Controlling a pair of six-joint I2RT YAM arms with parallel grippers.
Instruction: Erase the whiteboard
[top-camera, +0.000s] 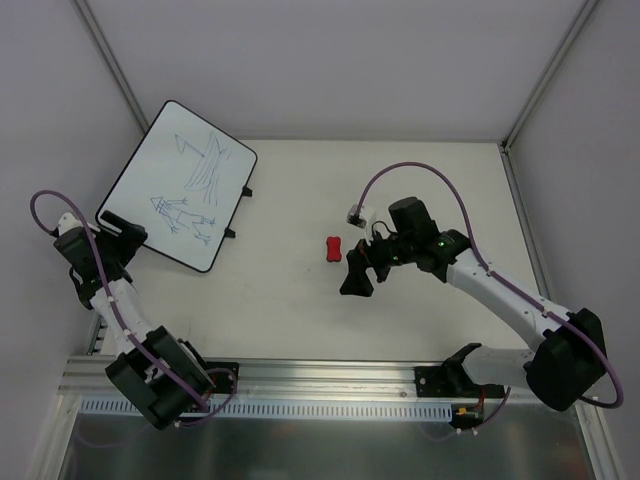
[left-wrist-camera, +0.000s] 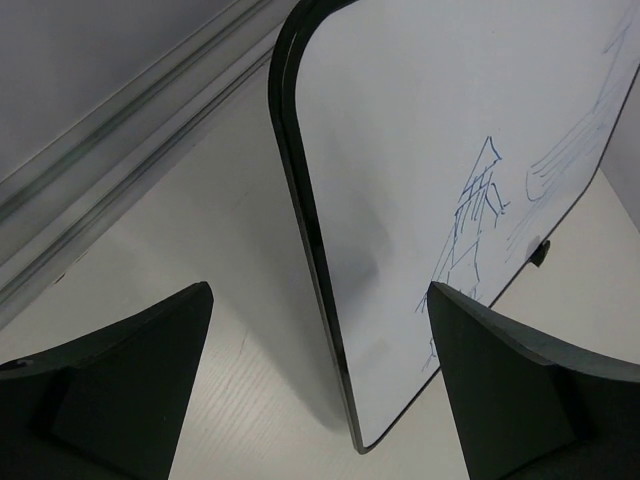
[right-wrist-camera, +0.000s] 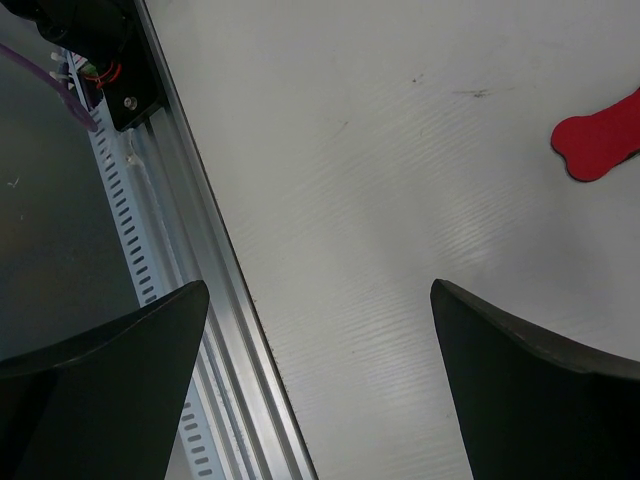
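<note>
The whiteboard (top-camera: 185, 180) lies at the far left, white with a black border and blue marker scribbles. It looks tilted, with its lower edge on the table. My left gripper (top-camera: 128, 232) is open at its near-left corner. In the left wrist view the board's black edge (left-wrist-camera: 310, 250) runs between my open fingers (left-wrist-camera: 130, 370), untouched by them. The small red bone-shaped eraser (top-camera: 333, 248) lies mid-table. My right gripper (top-camera: 356, 283) is open and empty just right of it. In the right wrist view the eraser (right-wrist-camera: 600, 135) sits at the upper right, outside the fingers (right-wrist-camera: 530, 370).
An aluminium rail (top-camera: 330, 375) runs along the table's near edge and shows in the right wrist view (right-wrist-camera: 190, 250) beside a black base mount (right-wrist-camera: 110, 60). Grey walls with metal posts (top-camera: 110, 60) close in the table on three sides.
</note>
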